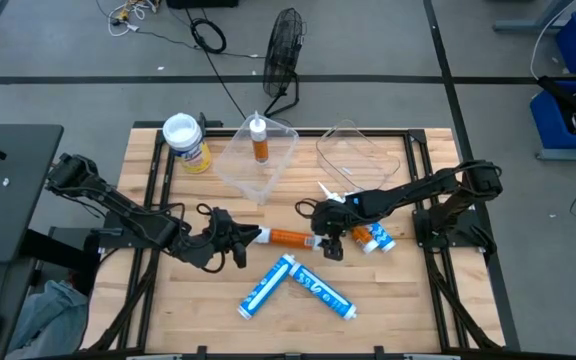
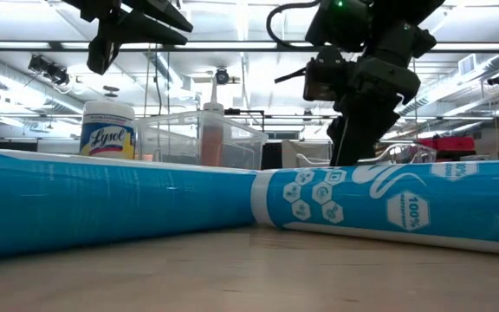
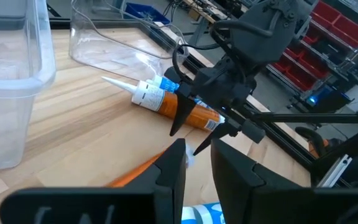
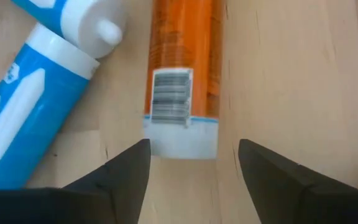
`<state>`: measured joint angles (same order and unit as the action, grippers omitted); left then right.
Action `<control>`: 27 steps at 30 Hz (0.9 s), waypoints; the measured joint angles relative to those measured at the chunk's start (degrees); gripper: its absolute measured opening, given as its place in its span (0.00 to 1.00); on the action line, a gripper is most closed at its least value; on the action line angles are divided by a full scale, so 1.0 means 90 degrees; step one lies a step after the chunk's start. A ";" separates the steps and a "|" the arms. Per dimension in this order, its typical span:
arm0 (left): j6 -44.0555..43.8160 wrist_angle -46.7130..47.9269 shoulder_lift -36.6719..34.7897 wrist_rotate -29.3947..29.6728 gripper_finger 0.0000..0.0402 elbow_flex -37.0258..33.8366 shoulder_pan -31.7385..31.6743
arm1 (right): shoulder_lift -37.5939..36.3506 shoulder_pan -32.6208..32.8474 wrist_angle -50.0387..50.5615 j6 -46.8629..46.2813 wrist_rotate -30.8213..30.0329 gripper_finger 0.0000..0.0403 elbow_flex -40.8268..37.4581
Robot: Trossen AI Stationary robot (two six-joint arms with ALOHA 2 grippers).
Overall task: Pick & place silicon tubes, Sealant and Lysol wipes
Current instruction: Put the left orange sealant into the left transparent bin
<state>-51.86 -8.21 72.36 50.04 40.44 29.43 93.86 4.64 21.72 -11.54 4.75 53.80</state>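
Step in hand, as I read it: the orange tube [image 1: 288,238] lying mid-tabletop [image 1: 168,300] is being worked by the right hand alone. It looks like a one-handed pick.

The left hand [image 1: 236,240] hovers clear of the nozzle end. Its fingers [image 3: 169,177] are nearly together with nothing between them, so it is empty.

The right hand [image 1: 326,243] is at the base end with its fingers spread. In the right wrist view they stand either side of the tube's white end cap with a gap on both sides, so it is gripping nothing.

To do it well:
- Bring the right hand further onto the barrel before closing, not just onto the cap.
- Keep the tube centred between the fingers.
- Close squarely across the barrel.
- Don't lift until that grip is firm.
- Lift level.
- Watch the blue-white tube [image 4: 23,118] just beside it, since a finger could catch it.

Likely target is one of the clear bins: the near bin [image 1: 230,165] already has one orange tube standing in it, and the other bin [image 1: 360,155] sits to its right.

Pose:
- The left arm is stretched low across from the left, wrist about level.
- The right arm reaches in from the right, forearm sloping down, hand pointing down over the tube end.

The Lysol wipes [image 1: 186,142] stand upright at the back left, beside the near bin, well apart from both hands and not yet placed. Two blue-white tubes [image 1: 320,290] lie at the front, ends touching.
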 joint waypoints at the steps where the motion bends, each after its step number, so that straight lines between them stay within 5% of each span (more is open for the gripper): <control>1: -0.0002 0.0002 -0.0002 0.0000 0.19 0.0000 0.0000 | 0.0000 0.0000 -0.0106 0.0001 0.0021 0.61 0.0000; 10: 0.0002 0.0034 -0.0001 0.0154 0.19 -0.0001 -0.0008 | 0.0073 -0.0045 -0.0433 0.0341 -0.0229 0.64 0.0851; 27: -0.0038 0.0057 0.0000 0.0158 0.19 0.0000 -0.0085 | 0.1734 0.0052 0.0408 0.0497 0.0305 0.75 0.2686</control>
<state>-52.20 -7.70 72.36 51.46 40.44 28.67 109.47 5.11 25.40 -7.07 7.49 77.97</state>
